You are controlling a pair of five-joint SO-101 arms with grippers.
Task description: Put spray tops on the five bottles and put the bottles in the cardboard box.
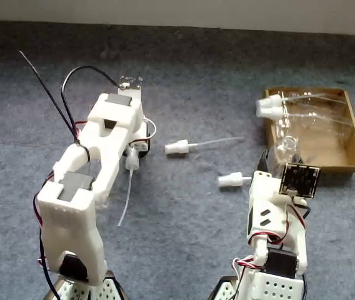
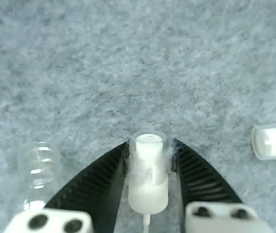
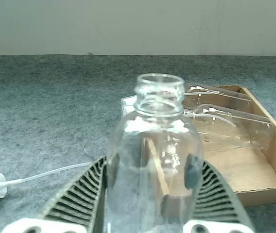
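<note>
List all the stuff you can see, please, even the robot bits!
carpet: one, grey, under everything.
cardboard box: one, brown, far right.
capped bottles: two, clear with white tops, lying in the cardboard box.
held bottle: one, clear, topless, in the right hand.
spare bottle: one, clear, by the left arm.
loose spray tops: two, white, mid-carpet.
other spray top: one, white, between the left hand's fingers.
left hand: one, black fingers, opening around the other spray top.
right hand: one, dark fingers, shut on the held bottle.
</note>
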